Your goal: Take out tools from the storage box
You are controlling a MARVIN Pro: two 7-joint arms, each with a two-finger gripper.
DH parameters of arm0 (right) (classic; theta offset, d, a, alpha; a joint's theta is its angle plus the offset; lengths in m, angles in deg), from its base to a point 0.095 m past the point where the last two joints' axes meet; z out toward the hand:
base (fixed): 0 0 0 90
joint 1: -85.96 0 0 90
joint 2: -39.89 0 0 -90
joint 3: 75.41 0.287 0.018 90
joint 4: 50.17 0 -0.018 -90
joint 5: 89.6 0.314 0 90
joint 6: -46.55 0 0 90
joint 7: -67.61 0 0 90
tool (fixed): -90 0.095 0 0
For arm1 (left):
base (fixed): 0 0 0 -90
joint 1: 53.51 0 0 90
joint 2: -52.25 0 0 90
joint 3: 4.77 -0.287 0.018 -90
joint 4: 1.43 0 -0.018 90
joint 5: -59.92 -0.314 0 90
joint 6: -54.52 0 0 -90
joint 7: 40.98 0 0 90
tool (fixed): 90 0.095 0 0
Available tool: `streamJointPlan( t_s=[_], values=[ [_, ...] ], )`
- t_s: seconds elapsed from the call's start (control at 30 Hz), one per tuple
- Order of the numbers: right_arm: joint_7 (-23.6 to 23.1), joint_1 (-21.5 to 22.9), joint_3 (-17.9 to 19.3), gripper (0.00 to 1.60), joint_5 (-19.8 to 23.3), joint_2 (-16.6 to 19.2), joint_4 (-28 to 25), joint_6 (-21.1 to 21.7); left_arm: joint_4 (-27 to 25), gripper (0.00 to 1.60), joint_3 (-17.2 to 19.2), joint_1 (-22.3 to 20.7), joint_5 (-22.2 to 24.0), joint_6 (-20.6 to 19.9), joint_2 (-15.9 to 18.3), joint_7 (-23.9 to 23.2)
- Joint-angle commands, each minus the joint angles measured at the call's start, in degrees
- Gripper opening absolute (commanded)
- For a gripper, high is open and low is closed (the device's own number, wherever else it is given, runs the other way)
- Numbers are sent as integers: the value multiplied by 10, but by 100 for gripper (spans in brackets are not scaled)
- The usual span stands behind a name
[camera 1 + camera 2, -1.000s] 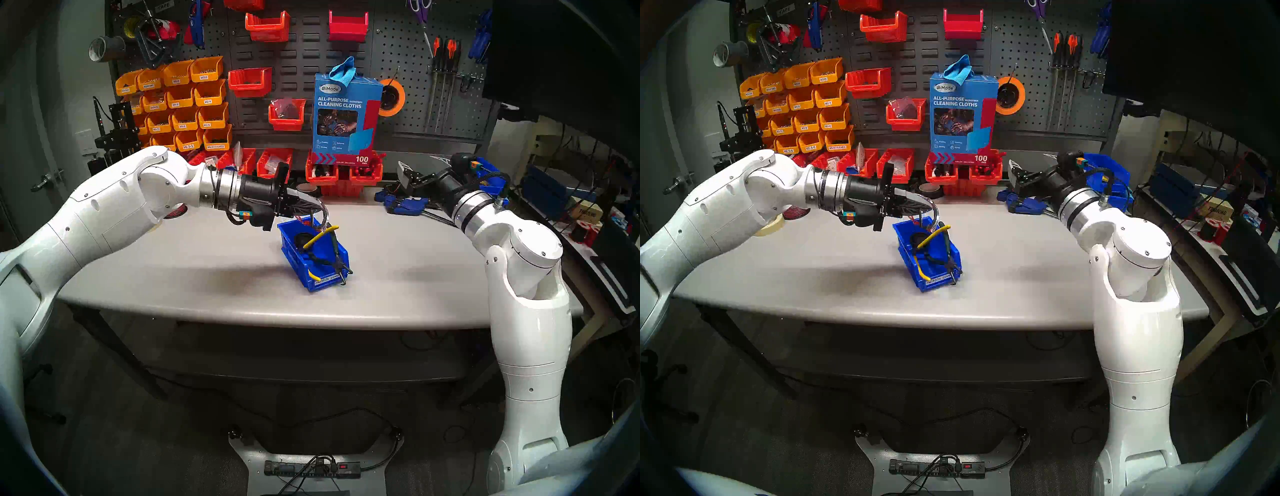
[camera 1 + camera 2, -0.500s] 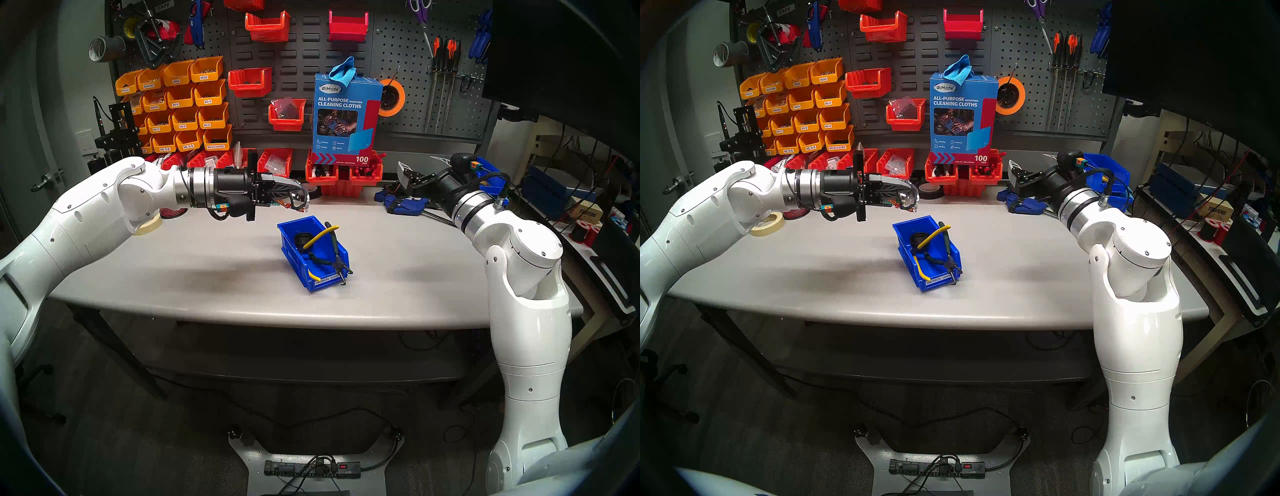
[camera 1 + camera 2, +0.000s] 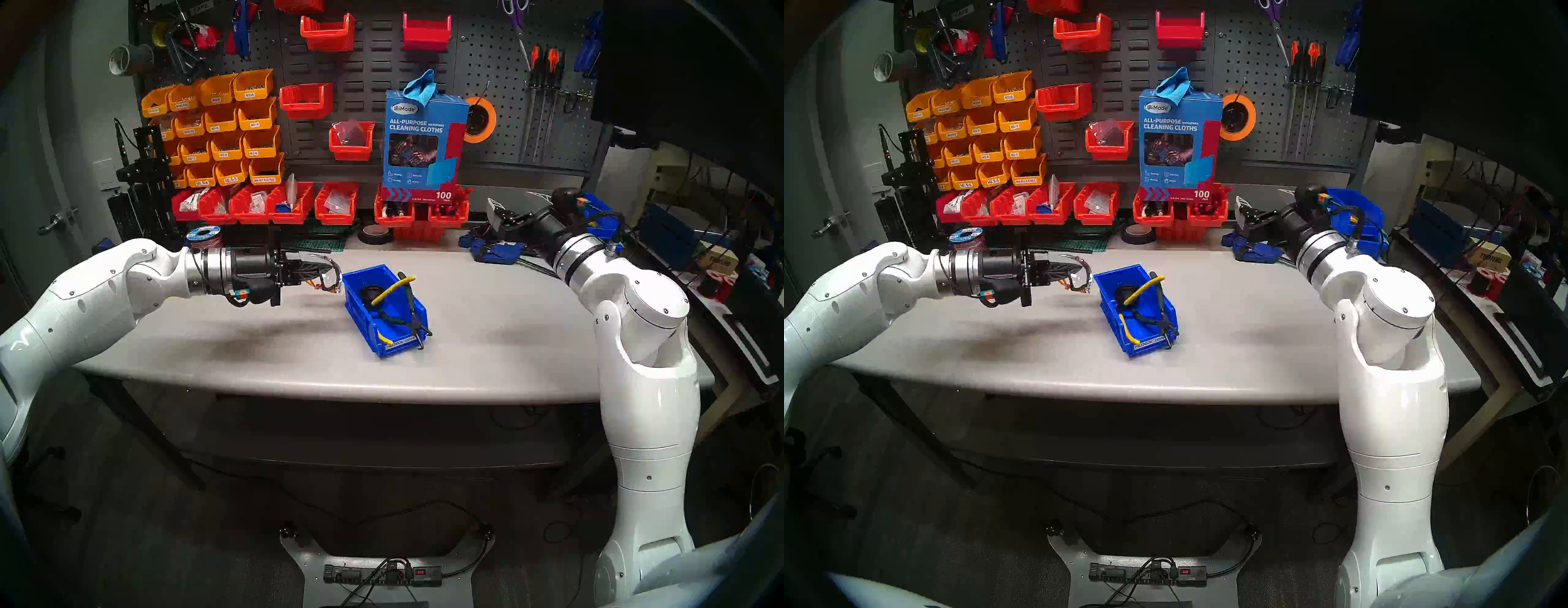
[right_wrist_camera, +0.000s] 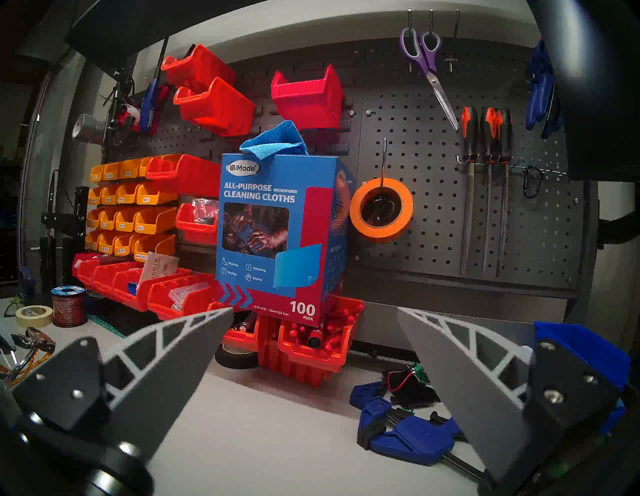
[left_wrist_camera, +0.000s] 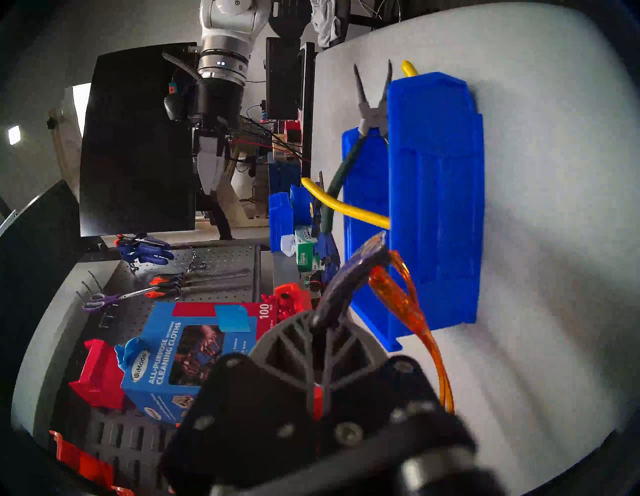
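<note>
The blue storage box (image 3: 355, 306) (image 3: 1110, 312) (image 5: 436, 194) sits mid-table with its white label facing me. Inside it lie yellow-handled cutters (image 3: 392, 288) (image 5: 349, 207), dark green-handled pliers (image 3: 408, 315) (image 5: 341, 173) and a small black round piece (image 3: 370, 293). My left gripper (image 3: 329, 269) (image 3: 1081, 268) (image 5: 322, 311) is shut on the clear safety glasses (image 3: 331, 281) (image 3: 1079, 282) with orange arms (image 5: 398, 294). It holds them low over the table, just left of the box. My right gripper (image 3: 494, 208) (image 4: 315, 310) stands open and empty at the back right.
Red bins (image 3: 335, 208) and a blue cleaning-cloths box (image 3: 424, 140) line the back wall. Blue clamps (image 3: 492, 250) (image 4: 398, 426) lie under my right gripper. A black tape roll (image 3: 375, 233) and a wire spool (image 3: 203, 235) sit at the back of the table.
My left gripper lifted the glasses out of the box, swung back and left, then came down beside the box's left side. The right arm has not moved.
</note>
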Motion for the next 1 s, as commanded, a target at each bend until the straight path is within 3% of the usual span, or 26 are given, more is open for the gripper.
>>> streamJointPlan(
  t_s=[0.0, 0.13, 0.47, 0.5, 0.53, 0.57, 0.6, 0.63, 0.7, 0.97],
  values=[
    [0, 9, 0, 160, 1, 0, -7, 1, -1, 0, -20, 9, -26, -1, 26, 53],
    [-1, 9, 1, 160, -1, -1, -7, 1, 9, 0, -56, 2, -60, -1, 28, 91],
    [-3, 10, 2, 160, -3, -3, -7, 2, 38, 0, -102, -24, -93, -1, 14, 139],
    [-4, 10, 2, 160, -3, -3, -7, 2, 41, 6, -106, -26, -96, -1, 13, 143],
    [-4, 10, 2, 160, -4, -4, -7, 2, 45, 24, -109, -28, -97, -1, 11, 148],
    [-4, 10, 2, 160, -4, -4, -7, 2, 47, 66, -113, -29, -97, -1, 9, 152],
    [-4, 10, 2, 160, -4, -4, -7, 2, 50, 78, -117, -32, -97, -1, 8, 158],
    [-5, 10, 3, 160, -5, -4, -7, 2, 52, 139, -122, -35, -99, -1, 7, 163],
    [-5, 10, 3, 160, -5, -5, -7, 2, 55, 160, -131, -39, -92, -1, 6, 169],
    [-7, 10, 4, 160, -7, -6, -7, 3, 43, 160, -169, -65, -49, -1, 15, 162]
  ],
)
